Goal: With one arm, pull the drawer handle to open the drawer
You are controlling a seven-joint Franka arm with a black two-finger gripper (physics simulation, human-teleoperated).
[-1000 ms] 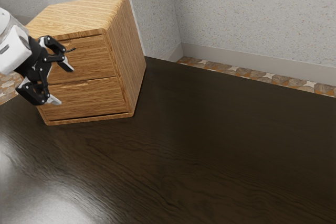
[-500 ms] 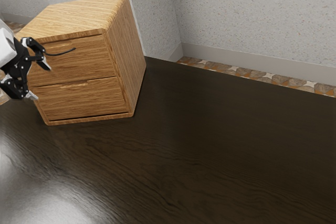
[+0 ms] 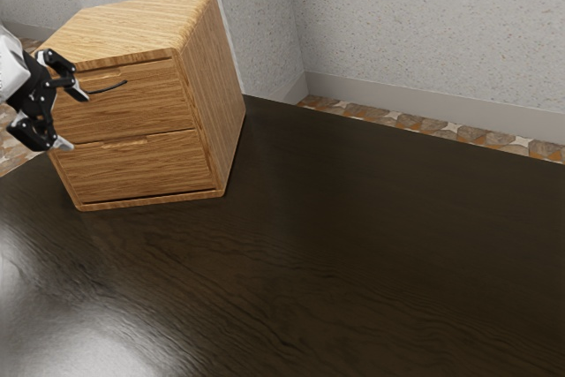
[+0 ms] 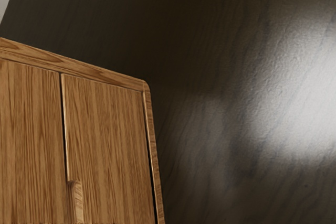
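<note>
Your gripper [image 3: 66, 118], fingers spread apart, at nine o'clock of the wooden cabinet [image 3: 190, 86], upper fingertip beside the dark handle [image 3: 108, 88] on the top drawer [image 3: 146, 105]

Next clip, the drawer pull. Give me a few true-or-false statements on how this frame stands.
1. The cabinet has two drawers, one above the other. True.
2. The gripper is shut on the thin black handle. False: its fingers stand wide apart, clamped on nothing.
3. The table is white. False: it is dark wood.
4. The gripper is at the cabinet front's edge toward the exterior view's left. True.
</note>
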